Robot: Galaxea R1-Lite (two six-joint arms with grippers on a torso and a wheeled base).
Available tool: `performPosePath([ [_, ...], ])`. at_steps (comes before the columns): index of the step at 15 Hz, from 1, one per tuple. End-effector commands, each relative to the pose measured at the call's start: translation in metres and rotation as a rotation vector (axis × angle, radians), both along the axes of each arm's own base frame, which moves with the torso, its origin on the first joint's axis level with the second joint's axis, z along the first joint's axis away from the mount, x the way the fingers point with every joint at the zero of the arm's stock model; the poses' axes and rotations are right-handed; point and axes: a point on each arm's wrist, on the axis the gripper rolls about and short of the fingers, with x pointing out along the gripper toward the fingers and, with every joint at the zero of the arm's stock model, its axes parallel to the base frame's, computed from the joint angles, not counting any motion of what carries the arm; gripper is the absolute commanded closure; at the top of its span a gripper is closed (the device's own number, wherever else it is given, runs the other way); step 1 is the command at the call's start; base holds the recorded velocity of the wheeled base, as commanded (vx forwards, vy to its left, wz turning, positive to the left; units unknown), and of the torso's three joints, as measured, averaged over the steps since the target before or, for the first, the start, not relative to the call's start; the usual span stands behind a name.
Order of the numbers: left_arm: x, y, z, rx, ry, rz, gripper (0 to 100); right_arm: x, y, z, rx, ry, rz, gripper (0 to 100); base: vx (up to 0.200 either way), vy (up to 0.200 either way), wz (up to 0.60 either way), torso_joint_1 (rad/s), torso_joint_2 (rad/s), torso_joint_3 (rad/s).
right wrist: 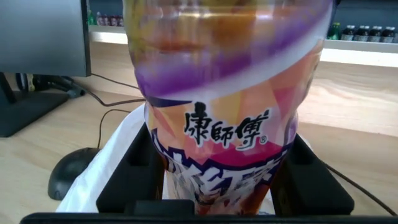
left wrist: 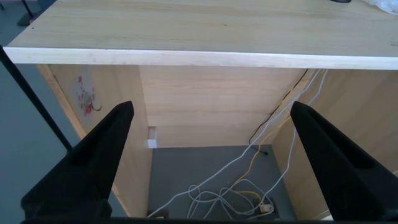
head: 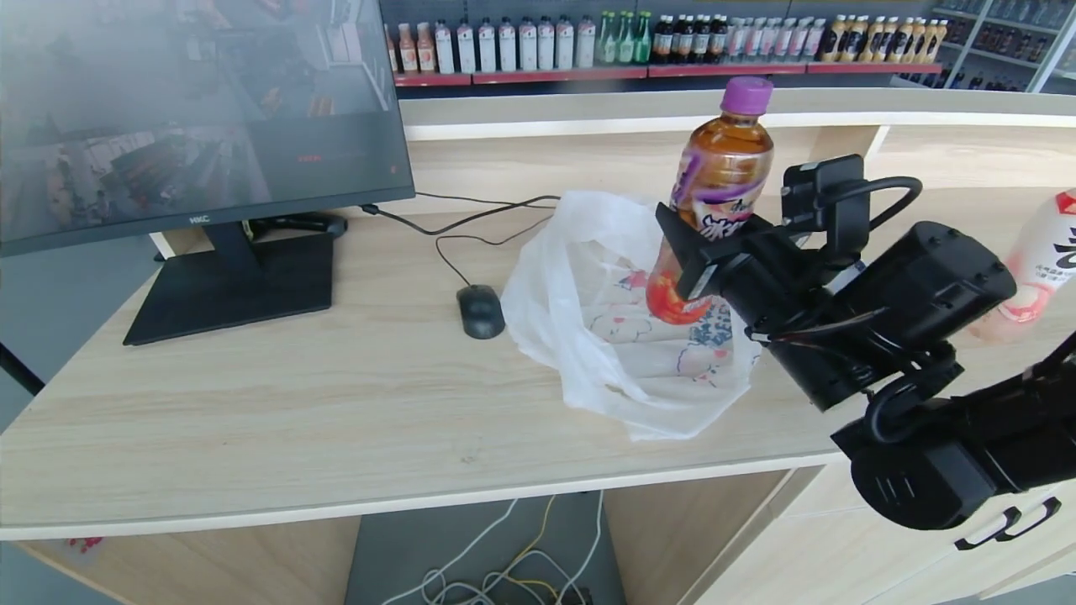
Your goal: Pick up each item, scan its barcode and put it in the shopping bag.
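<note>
The bench (head: 252,403) is smooth, pale wood-grain laminate and carries a flat dark monitor (head: 193,109). The shopping bag (head: 588,336) is thin, translucent white plastic, crumpled, with a faint print. The right gripper (head: 693,265) has its black jaws clenched on the lower body of the bottle (head: 723,168), which is clear plastic with amber drink, a glossy label and a purple cap. It is held upright over the bag, with the far jaw hidden behind it. The left gripper (left wrist: 211,109) hangs below the bench edge, jaws spread on nothing. A pale bottle (head: 1042,260) is cut off at the right edge. A rounded black mouse (head: 481,311) lies beside the bag.
</note>
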Motion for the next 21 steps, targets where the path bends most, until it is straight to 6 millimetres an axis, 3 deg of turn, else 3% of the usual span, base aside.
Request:
performPosePath([
  [1,0.0,0.0,0.0,0.0,-0.002,0.0,0,0.023,0.011,-0.02,-0.019,0.03,-0.005,100,0.0,0.0,0.0,0.0,0.0,0.0],
  [7,0.0,0.0,0.0,0.0,-0.001,0.0,0,0.046,0.024,-0.027,-0.008,0.014,-0.004,100,0.0,0.0,0.0,0.0,0.0,0.0],
  [21,0.0,0.0,0.0,0.0,0.001,0.0,0,0.057,0.031,-0.055,-0.026,0.078,0.003,100,0.0,0.0,0.0,0.0,0.0,0.0],
])
